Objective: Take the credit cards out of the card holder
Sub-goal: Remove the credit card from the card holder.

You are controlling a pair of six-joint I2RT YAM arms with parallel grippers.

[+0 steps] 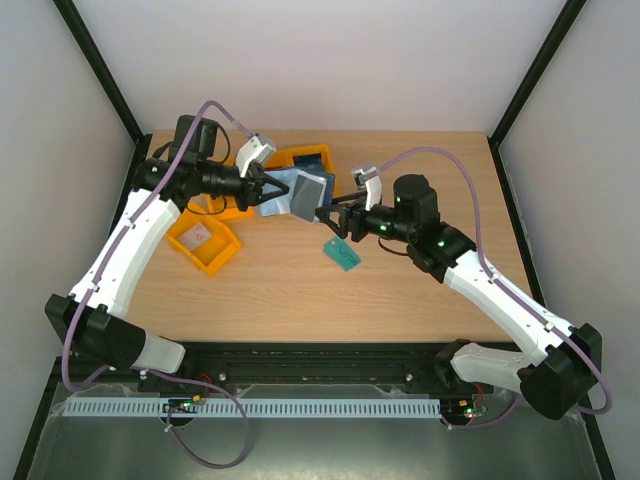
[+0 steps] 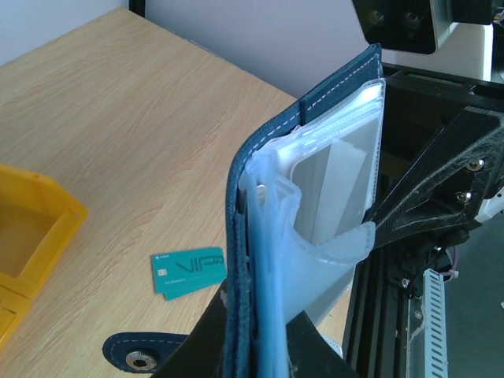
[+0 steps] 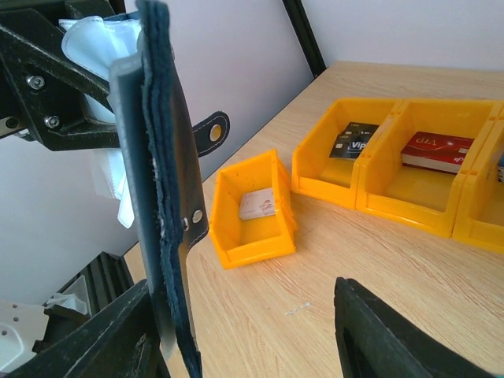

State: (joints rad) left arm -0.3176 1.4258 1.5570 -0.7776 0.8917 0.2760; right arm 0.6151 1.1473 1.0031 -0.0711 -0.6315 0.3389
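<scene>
Starting at the left of the overhead view, one orange bin [image 1: 222, 262] stands apart from the others near the left arm. In the right wrist view it contains a pale card [image 3: 256, 205] whose print is too small to read.

The left gripper [image 1: 265, 190] is pinched tight on the card holder [image 1: 305, 190], which stands on edge above the table [image 1: 300, 310], between the two arms. The navy cover with pale stitching faces left in the left wrist view. Clear sleeves [image 2: 339, 181] fan out to its right. Whether any sleeve contains a card cannot be determined. The clasp tab [image 3: 213, 130] juts out from the cover.

The right gripper [image 1: 330, 213] has its fingers spread wide. One finger [image 3: 118, 331] sits just beside the lower edge of the holder and the other [image 3: 394, 331] is well apart from it.

On the table just below this gripper lies a teal card [image 2: 187, 272] marked "VIP".

Further right in the right wrist view, a row of bins [image 3: 323, 189] contains a dark card [image 3: 350, 142] marked "VIP" and a red card [image 3: 437, 150] with large pale letters that appear inverted.

Bare wood extends from the teal card to the near table edge.
</scene>
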